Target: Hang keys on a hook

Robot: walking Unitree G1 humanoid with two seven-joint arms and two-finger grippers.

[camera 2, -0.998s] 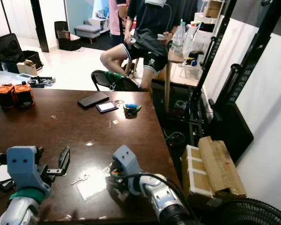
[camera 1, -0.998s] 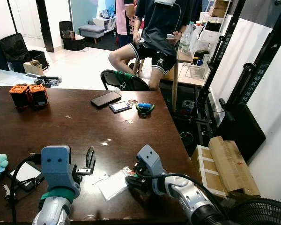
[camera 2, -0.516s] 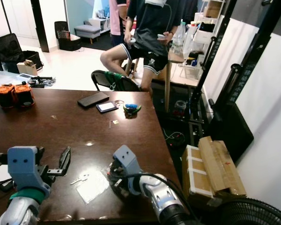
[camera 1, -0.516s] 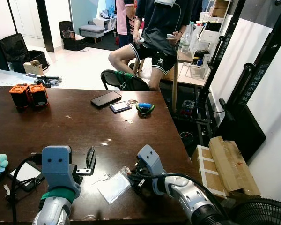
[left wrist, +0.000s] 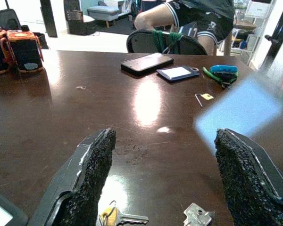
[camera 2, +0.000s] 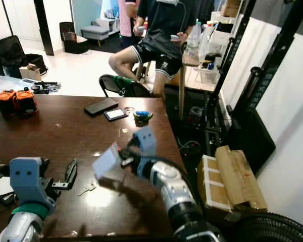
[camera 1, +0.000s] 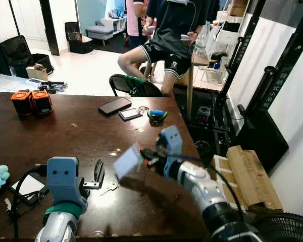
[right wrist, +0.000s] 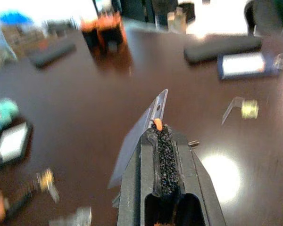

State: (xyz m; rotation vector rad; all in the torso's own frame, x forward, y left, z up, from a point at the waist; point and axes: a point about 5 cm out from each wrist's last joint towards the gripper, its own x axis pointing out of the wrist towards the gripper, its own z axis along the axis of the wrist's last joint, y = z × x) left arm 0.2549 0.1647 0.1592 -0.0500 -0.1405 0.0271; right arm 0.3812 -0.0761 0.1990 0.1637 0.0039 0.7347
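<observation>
On the dark counter point(camera 1: 65, 136), the right gripper point(camera 1: 147, 155) had risen from the near edge, fingers pinched on a clear card sleeve point(camera 1: 127, 161), now held in the air. The left gripper point(left wrist: 162, 179) stayed low, fingers spread wide and empty. The keys point(left wrist: 122, 218) still lay on the counter between them, so I judge the hanging not begun.

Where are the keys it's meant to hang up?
The keys lie on the dark table near its front edge, just ahead of the open left pincer, below the clear card that the right pincer holds up.
</observation>
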